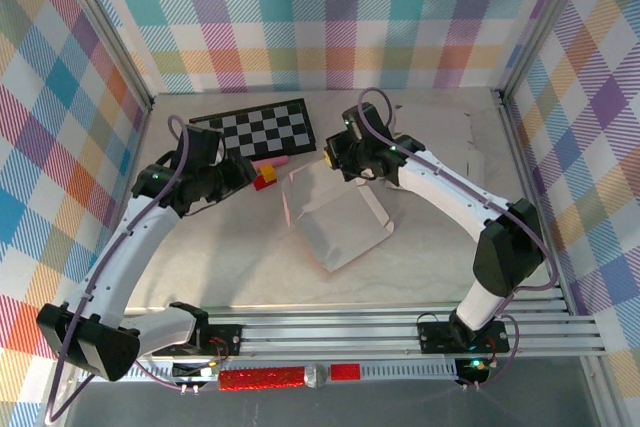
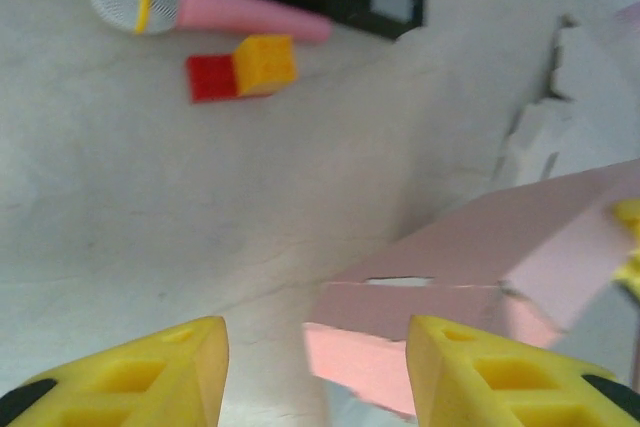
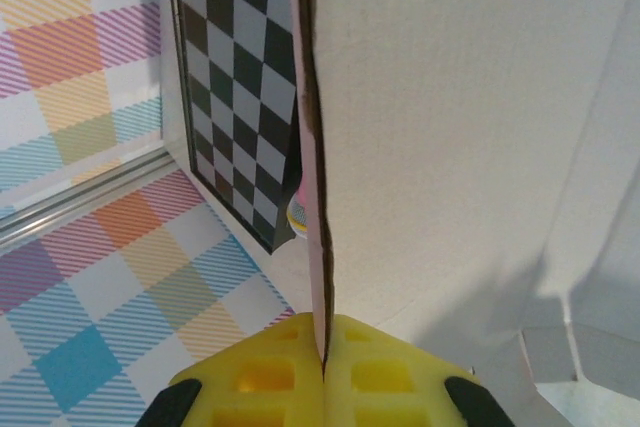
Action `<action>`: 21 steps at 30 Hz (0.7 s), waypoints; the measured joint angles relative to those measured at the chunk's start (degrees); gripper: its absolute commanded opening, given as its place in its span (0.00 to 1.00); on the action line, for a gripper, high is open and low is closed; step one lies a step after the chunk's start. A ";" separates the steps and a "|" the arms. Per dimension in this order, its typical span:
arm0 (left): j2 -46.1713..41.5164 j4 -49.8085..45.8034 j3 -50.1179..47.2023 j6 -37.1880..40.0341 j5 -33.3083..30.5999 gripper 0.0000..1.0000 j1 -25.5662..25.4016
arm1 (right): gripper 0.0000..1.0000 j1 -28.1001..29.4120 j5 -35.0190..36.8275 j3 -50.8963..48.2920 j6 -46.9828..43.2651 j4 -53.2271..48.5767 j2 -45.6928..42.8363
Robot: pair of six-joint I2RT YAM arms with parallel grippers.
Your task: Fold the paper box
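The paper box [image 1: 338, 219], pink outside and white inside, lies partly unfolded at the table's middle. My right gripper [image 1: 335, 159] is at its far edge. In the right wrist view the yellow fingers [image 3: 280, 377] of the right gripper [image 3: 323, 357] are shut on the thin edge of an upright box panel [image 3: 450, 127]. My left gripper [image 1: 243, 175] hovers just left of the box. In the left wrist view the left gripper [image 2: 315, 377] is open, with a pink corner of the box [image 2: 470, 257] partly between its fingertips [image 2: 160, 377] and untouched.
A black-and-white checkerboard [image 1: 262, 127] lies at the back. A toy microphone [image 2: 200, 2] with a pink handle and red and yellow bricks [image 2: 245, 69] lie between it and the box. Plaid walls enclose the table on three sides.
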 measured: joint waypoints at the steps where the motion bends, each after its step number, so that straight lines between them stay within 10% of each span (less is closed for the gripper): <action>1: -0.15 0.33 -1.81 0.68 0.37 0.47 0.68 | 0.00 0.15 -0.04 -0.85 -0.13 1.51 0.00; 21: -4.07 13.70 -19.63 12.35 7.19 0.40 3.32 | 0.00 0.00 -10.67 -11.39 -12.52 29.66 3.41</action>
